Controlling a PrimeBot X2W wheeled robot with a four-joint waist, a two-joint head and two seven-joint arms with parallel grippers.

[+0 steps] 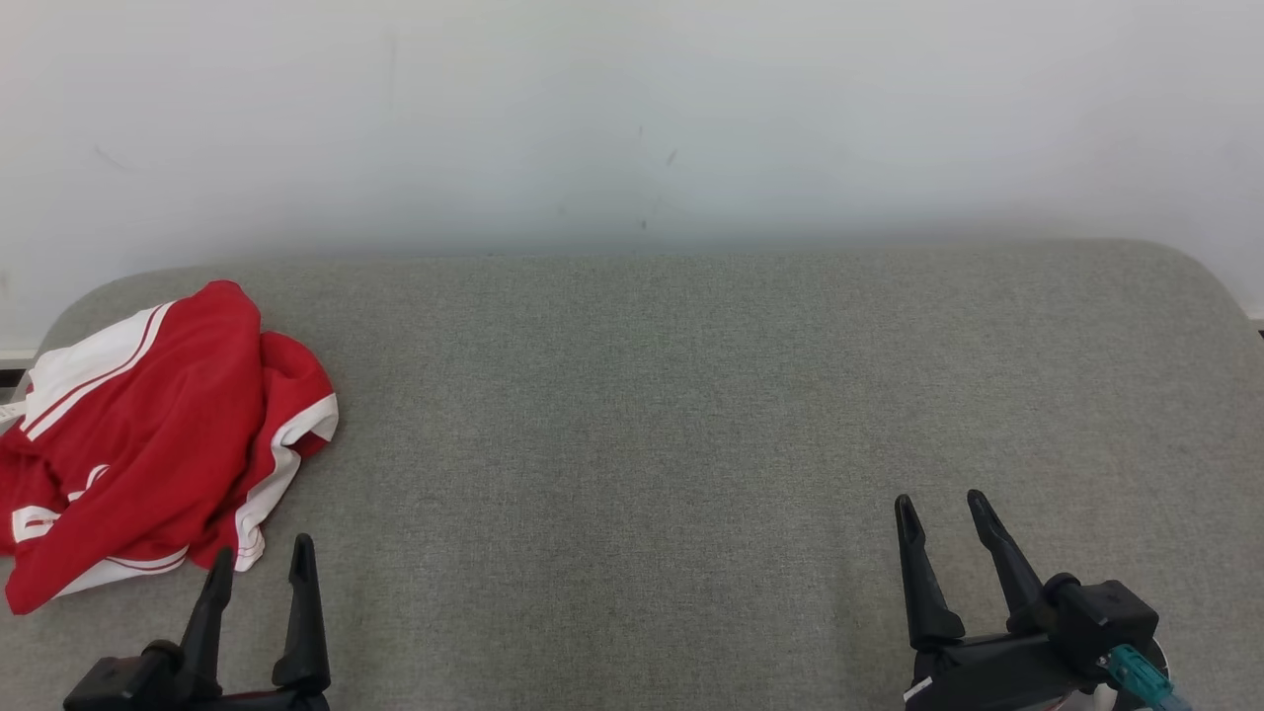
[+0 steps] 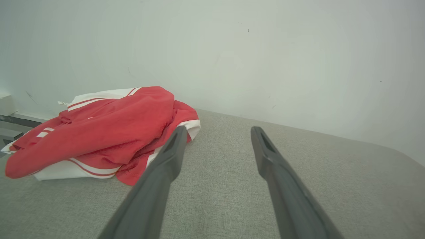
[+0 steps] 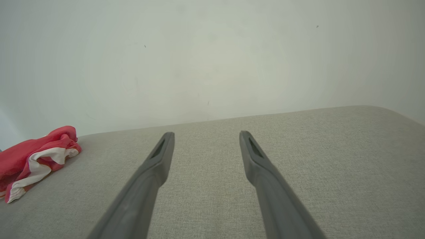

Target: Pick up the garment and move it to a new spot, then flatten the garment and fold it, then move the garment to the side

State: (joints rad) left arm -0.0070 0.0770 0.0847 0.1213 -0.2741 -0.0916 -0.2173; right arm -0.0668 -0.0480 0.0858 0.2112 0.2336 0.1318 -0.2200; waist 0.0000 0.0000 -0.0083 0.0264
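Head view: garment (image 1: 148,434) at grey surface (image 1: 691,395) left edge.

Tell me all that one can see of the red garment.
The red garment is soft-looking cloth with white bands carrying thin red stripes. It lies crumpled in a loose heap, neither flat nor folded, at the left end of the grey padded surface. The open left gripper is beside its near hem; it is not touching the garment.

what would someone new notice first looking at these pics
The crumpled red and white garment, heaped at the left end of the grey padded surface, grabs the eye first. Next come the two open grippers: the left gripper at the garment's near edge, the right gripper over bare fabric at lower right.
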